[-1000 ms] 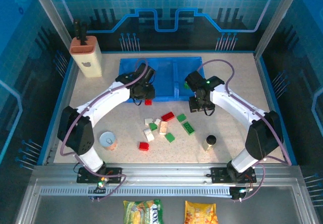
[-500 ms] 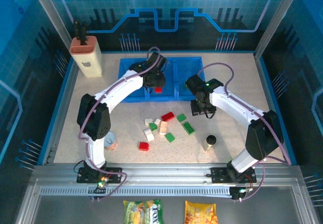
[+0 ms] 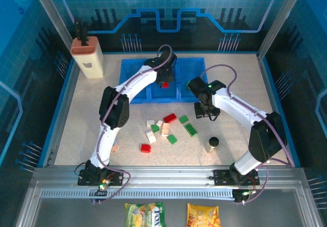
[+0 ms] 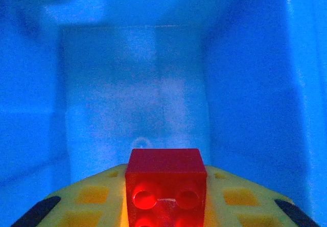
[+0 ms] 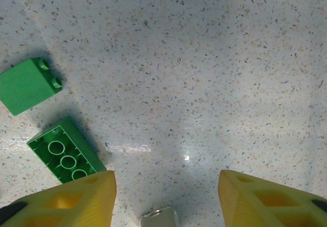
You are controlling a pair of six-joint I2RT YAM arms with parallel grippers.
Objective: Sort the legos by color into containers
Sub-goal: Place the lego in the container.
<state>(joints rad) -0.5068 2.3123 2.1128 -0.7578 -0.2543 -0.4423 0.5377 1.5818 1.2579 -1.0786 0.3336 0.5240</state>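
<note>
L hand is out over the blue tray, clamped on a red brick btwn its yellow fingers. The brick sits square in the grip w/ two round marks on the face toward the wrist cam. That view has blue walls left, right & ahead, so the brick is held above a compartment. From the top cam it looks like the middle of three. R hand hangs over bare table just in front of the tray's near right part, fingers part open w/ nothing btwn them. By one finger lies a green brick flipped over w/ its hollow tubes up. A 2nd green brick w/ studs lies just beyond it, the two apart. A small grey bit shows at the bottom edge of that view; can't tell what it is. The loose bricks (red, green, white, cream) lie bunched mid-table, well apart from the tray. A lone red brick lies nearer the arm bases. A dark-capped bottle stands upright right of the bunch, apart from it. A beige block w/ orange top stands at the far left corner.
</note>
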